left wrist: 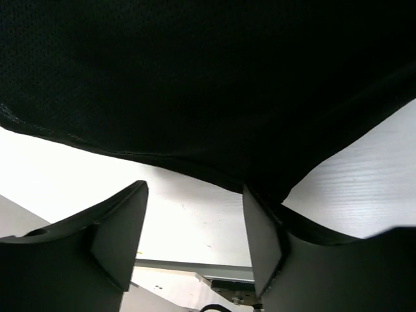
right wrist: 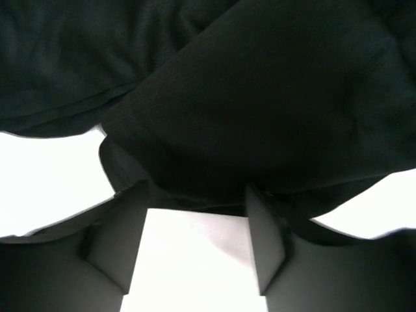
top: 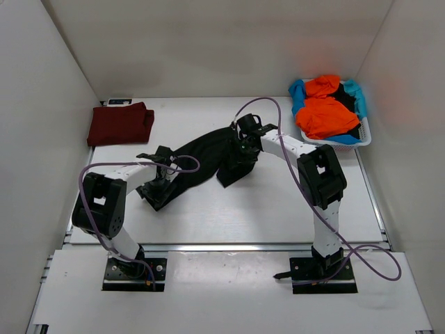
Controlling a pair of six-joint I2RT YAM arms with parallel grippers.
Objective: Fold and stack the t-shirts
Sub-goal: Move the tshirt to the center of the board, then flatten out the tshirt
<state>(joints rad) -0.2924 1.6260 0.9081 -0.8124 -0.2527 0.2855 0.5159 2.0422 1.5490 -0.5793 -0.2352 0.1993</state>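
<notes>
So the soft black cloth t-shirt (top: 201,156) is lying loose and rumpled across the middle of the flat white table (top: 264,209), stretched on a diagonal from near-left to far-right, with both arms reaching in over it. The left gripper (left wrist: 195,192) sits at the near-left end of it. From its wrist camera the two fingers are clearly spread, with bare table showing in the gap. The shirt's hem runs just past the tips and only brushes the right-hand finger (left wrist: 260,227), so nothing is pinched there. The right gripper (right wrist: 194,205) is over the far-right part. Its fingers are also apart, with table visible between them, and folds of the black fabric hang right at both tips, but I don't see any cloth clamped. Over in the far-left corner there's a dark red cloth t-shirt (top: 118,124), folded into a neat rectangle and well apart from the black one. The white plastic lattice basket (top: 365,136) at the far right holds a bright orange cloth t-shirt (top: 325,115) heaped on top of some light blue cloth (top: 297,94).
</notes>
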